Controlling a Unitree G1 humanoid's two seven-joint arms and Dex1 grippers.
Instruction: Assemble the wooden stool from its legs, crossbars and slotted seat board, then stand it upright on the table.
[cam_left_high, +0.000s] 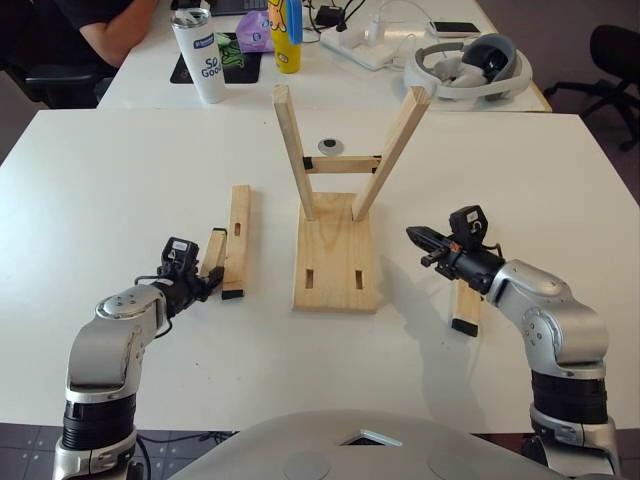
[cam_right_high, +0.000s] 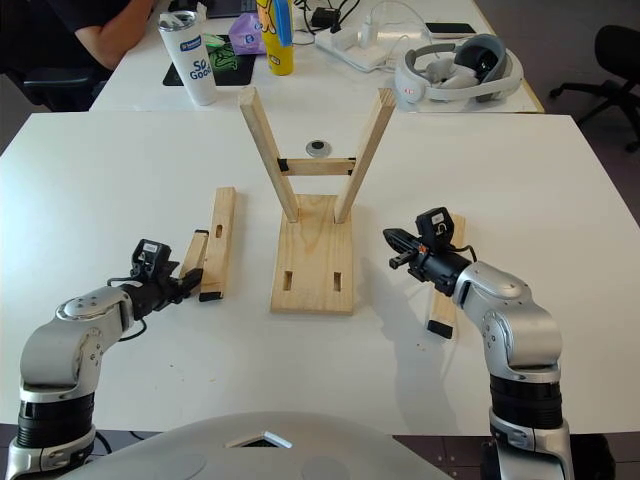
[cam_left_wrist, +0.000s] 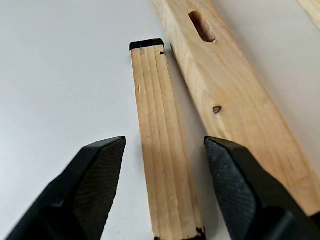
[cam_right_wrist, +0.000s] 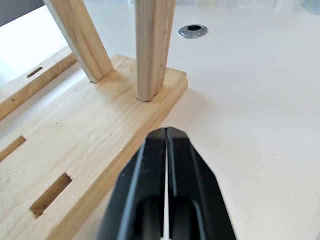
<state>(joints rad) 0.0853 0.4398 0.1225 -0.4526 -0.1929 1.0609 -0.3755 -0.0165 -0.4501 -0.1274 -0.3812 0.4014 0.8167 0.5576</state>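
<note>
Table: plain white table (cam_left_high: 120, 180); silver round grommet (cam_right_wrist: 192, 31), dark centre.
Seat: flat slotted wooden seat board (cam_left_high: 335, 262), pale yellow-tan, lengthwise grain.
Legs: two upright square wooden legs (cam_left_high: 293, 150), pale tan.
Crossbar: short ridged wooden crossbar (cam_left_wrist: 162, 135), pale, black at both ends.
Loose leg: long slotted wooden leg (cam_left_wrist: 235, 100), light tan, one dark knot.
Tools: left tool (cam_left_wrist: 165, 141) and right tool (cam_right_wrist: 166, 131) black; left pads (cam_left_wrist: 100, 180) cross-hatched.

Slotted leg (cam_left_wrist: 235, 100) crowds crossbar (cam_left_wrist: 162, 150); bare table (cam_left_high: 420, 320) right of seat board (cam_left_high: 335, 265).
</note>
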